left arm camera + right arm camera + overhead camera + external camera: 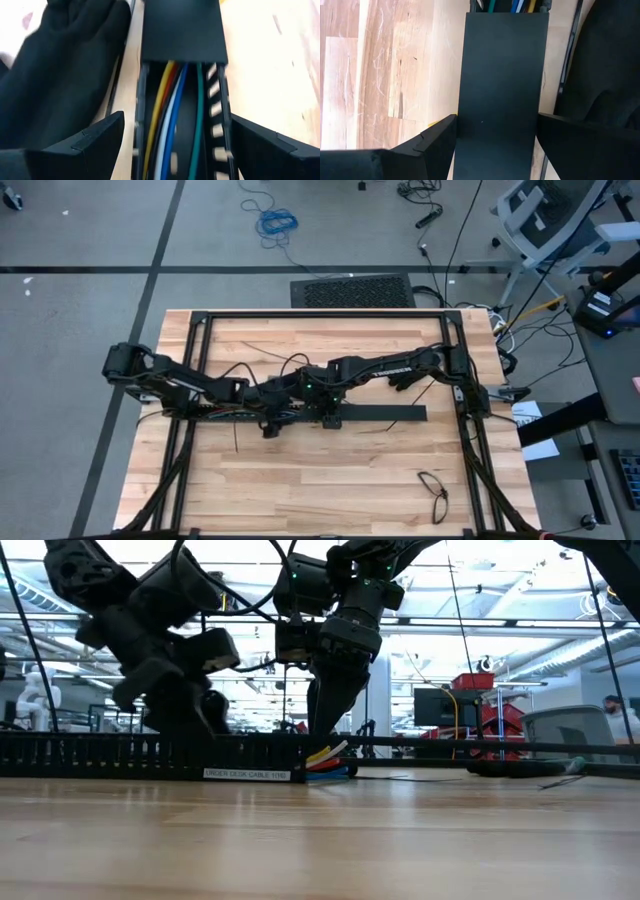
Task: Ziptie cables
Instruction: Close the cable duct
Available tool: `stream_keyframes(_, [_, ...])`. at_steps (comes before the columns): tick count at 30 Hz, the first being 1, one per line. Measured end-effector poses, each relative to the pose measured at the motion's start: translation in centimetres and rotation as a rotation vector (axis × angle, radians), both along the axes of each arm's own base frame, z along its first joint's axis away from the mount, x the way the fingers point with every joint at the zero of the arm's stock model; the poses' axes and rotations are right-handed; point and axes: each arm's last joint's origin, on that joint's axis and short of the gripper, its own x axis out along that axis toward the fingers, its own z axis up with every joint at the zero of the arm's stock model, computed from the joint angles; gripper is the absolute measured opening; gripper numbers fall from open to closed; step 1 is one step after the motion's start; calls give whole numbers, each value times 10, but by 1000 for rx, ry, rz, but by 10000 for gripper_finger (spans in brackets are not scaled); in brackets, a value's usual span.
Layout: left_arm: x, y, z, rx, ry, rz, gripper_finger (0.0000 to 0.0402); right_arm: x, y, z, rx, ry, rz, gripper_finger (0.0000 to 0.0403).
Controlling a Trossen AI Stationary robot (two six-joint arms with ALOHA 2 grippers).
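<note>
1. Left hand straddles the slotted bar, fingers spread wide beside its walls.
2. Right hand likewise brackets the bar's lid.
3. Cables lie inside the bar on the counter.
4. Likely step: closing the lid; next needs steady sliding.

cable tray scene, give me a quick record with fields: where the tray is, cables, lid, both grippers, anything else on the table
tray: long black slotted cable tray lying across the middle of the wooden table
cables: yellow, red, white, blue and green cables running inside the tray channel
lid: flat black lid covering part of the tray, cables showing past its end
left gripper: open, fingers astride the uncovered tray
right gripper: fingers on either side of the lid
other: black-framed eyeglasses near the table's front right
</note>
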Motion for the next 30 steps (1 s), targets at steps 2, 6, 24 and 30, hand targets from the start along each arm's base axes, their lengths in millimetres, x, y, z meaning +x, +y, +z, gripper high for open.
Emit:
stream_keyframes(2, [4, 0, -2, 0, -22, 1, 330, 0, 0, 0, 0, 0, 0, 256])
stream_keyframes(6, [5, 0, -8, 3, -1, 4, 330, 0, 0, 0, 0, -1, 1, 256])
stream_keyframes(24, [8, 0, -9, 0, -29, 10, 293, 0, 0, 1, -9, -4, 16, 256])
stream_keyframes(30, [9, -1, -4, -28, -59, 12, 281, 0, 0, 0, -9, -2, 16, 256])
